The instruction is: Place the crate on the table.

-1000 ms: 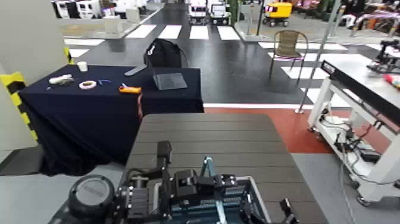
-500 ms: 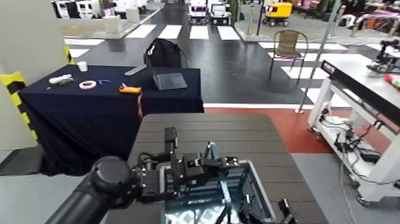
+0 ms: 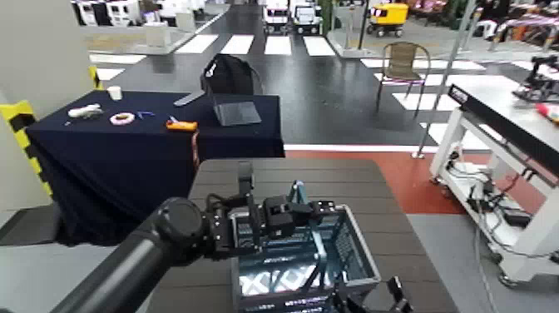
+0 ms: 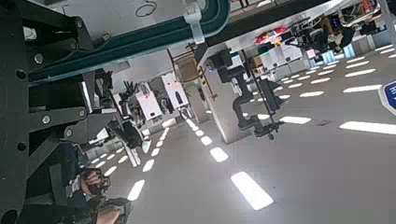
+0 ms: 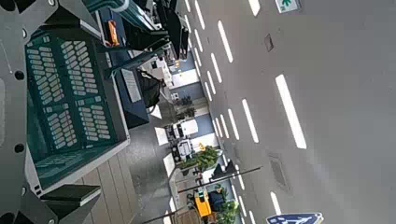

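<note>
The grey-blue lattice crate is over the near half of the dark brown slatted table; I cannot tell whether it rests on the planks. My left gripper reaches in from the left and is shut on the crate's teal hoop handle, which also crosses the left wrist view. My right gripper is low at the crate's near right corner, open. The right wrist view shows the crate's teal lattice side wall between its spread fingers.
A table draped in navy cloth with small items stands beyond on the left, a black backpack behind it. A white-framed workbench is on the right. A chair stands farther back.
My left arm has reached forward, carrying the crate by its handle farther over the table; more of the crate shows. The right gripper has barely moved.
</note>
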Available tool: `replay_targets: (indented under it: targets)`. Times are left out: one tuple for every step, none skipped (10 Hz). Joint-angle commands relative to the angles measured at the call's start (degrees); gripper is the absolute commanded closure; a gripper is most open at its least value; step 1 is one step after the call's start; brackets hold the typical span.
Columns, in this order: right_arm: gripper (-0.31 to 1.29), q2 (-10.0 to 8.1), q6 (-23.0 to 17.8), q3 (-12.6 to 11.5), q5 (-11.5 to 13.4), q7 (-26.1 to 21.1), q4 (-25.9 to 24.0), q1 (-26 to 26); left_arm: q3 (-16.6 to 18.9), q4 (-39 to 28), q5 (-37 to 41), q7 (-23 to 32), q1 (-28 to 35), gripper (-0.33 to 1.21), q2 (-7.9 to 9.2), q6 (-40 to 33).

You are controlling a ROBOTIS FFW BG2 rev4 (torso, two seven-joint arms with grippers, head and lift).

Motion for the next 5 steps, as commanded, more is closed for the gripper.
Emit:
replay_targets:
  targets:
    - [0.14, -0.10, 0.0, 0.5, -0.3, 0.1, 0.2, -0.4, -3.9, 7.1, -0.2, -3.2, -4.0, 1.20, -1.69, -2.2]
    - [0.14, -0.19, -0.1, 0.5, -0.3, 0.0, 0.3, -0.4, -5.0, 8.5, -0.2, -4.3, -5.0, 1.20, -2.39, -2.8]
    - [0.14, -0.19, -0.2, 0.6, -0.4, 0.1, 0.4, -0.5, -6.0, 10.0, -0.2, -5.4, -5.9, 1.20, -2.92, -3.3]
    - [0.14, -0.19, -0.3, 0.6, -0.5, 0.1, 0.4, -0.5, -6.7, 11.8, -0.2, -6.6, -6.8, 1.20, -3.45, -4.0]
    - [0.14, -0.37, -0.3, 1.0, -0.6, 0.1, 0.5, -0.8, -6.8, 12.6, -0.2, -7.0, -7.2, 1.20, -3.71, -5.0]
